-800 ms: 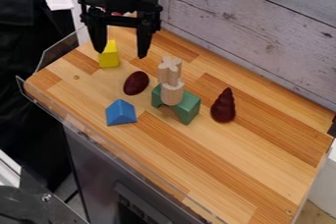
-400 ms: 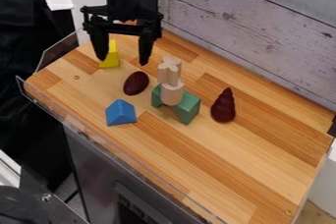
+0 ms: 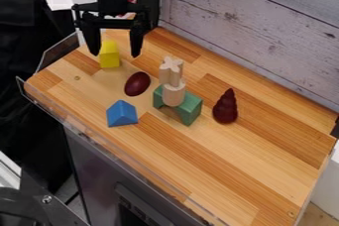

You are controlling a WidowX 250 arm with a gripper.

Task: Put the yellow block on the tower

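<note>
Gripper [image 3: 116,51] ×1, fingers spread, one yellow block [image 3: 109,55] standing at far-left tabletop area, one tower [image 3: 173,91], one blue block [image 3: 122,113], two dark-red objects, one egg-shaped [image 3: 138,84], one tiered [image 3: 225,107]

No readable text, labels or numbers anywhere.

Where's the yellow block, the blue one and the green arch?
yellow block [image 3: 110,57], camera view, front face
blue block [image 3: 122,114], camera view, front face
green arch [image 3: 190,109], camera view, right part
</note>
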